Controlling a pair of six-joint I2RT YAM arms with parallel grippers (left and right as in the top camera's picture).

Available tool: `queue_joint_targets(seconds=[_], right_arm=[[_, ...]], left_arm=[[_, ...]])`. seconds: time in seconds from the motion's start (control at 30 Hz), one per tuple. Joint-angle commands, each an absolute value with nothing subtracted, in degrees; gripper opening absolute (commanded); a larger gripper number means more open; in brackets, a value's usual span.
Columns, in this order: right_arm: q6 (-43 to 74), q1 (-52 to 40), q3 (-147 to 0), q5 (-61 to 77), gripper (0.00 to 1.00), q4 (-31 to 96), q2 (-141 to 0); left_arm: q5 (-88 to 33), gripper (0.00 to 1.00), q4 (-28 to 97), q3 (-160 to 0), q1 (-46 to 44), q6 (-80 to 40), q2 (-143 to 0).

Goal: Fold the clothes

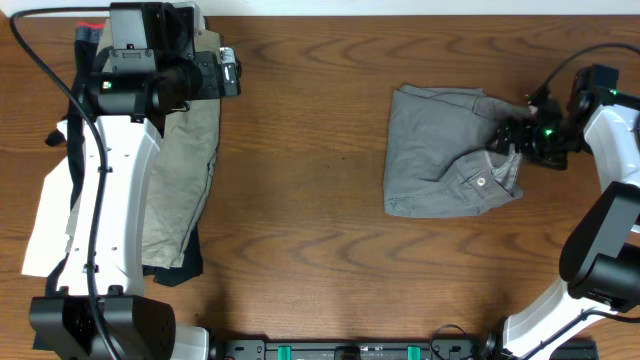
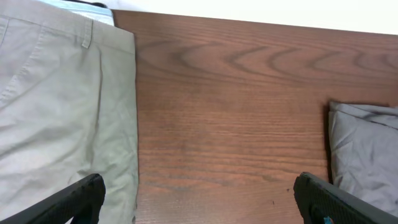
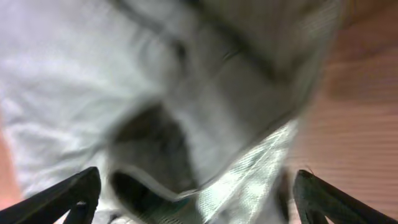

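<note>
khaki shorts point(image 2: 56, 106): pale tan pair lying flat, under and out past the left-hand finger of the left gripper; the belt loop and waistband sit at the far end from the jaws

other laundry: a white garment point(image 1: 50, 230) and a dark garment point(image 1: 180, 268) stick out from under the khaki pair, back toward the left arm's base, well behind the jaws

left gripper point(image 2: 199, 202): jaws spread wide with nothing in them, just bare wood between the two black fingers point(image 2: 74, 200); it hangs over the edge of the khaki pile

table point(image 1: 300, 200): dark brown wood with wavy grain, a bit glossy; a big open stretch runs from the left jaws across to the grey shorts

room: not much of it shows, only a white strip point(image 2: 280, 12) past the table's far edge, straight ahead of the left jaws

grey shorts point(image 1: 445, 150): the pair to fold, a wrinkled, roughly square bundle on the right half of the table, well apart from the left jaws; in the left wrist view its edge only peeks in beyond the right-hand finger

button point(image 1: 481, 182): small round one on the near right part of the shorts, just beside the right jaws on the side toward the arm's base

right gripper point(image 3: 200, 198): sits right at the shorts' right edge, a little above the cloth; the wrist view is super blurry, but the two fingers show far apart in the bottom corners, so the jaws are wide and not closed on anything; grey fabric and a paler ribbed band fill the whole gap between and ahead of them
</note>
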State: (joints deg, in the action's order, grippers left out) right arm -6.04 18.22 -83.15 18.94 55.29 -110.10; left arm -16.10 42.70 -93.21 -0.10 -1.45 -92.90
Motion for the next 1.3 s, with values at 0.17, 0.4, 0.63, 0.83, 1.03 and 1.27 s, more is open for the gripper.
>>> queue_joint_targets(seconds=[0.17, 0.4, 0.63, 0.83, 1.03, 1.27], right_arm=[[-3.68, 17.80, -83.44, 16.88, 0.78, 51.92, -110.69], [-3.40, 17.80, -83.40, 17.63, 0.64, 50.57, -115.61], [-3.22, 17.21, -83.40, 21.74, 0.50, 50.11, -120.11], [-3.14, 15.73, -83.40, 24.80, 0.23, 49.65, -123.17], [2.00, 15.62, -83.40, 24.56, 0.01, 45.87, -123.87], [16.47, 19.31, -83.40, 23.59, 0.01, 28.45, -123.87]], left_arm=[[-15.57, 0.98, 43.03, -92.82, 0.10, -1.08, -93.67], [-15.57, 0.98, 43.48, -92.82, 0.10, -1.08, -93.67], [-15.59, 0.98, 44.14, -92.82, 0.08, -1.13, -93.67], [-15.59, 0.98, 44.23, -92.82, 0.08, -1.10, -93.67], [-15.59, 0.98, 44.56, -92.82, 0.08, -1.13, -93.67], [-15.57, 0.98, 44.49, -92.82, 0.08, -1.10, -93.86]])
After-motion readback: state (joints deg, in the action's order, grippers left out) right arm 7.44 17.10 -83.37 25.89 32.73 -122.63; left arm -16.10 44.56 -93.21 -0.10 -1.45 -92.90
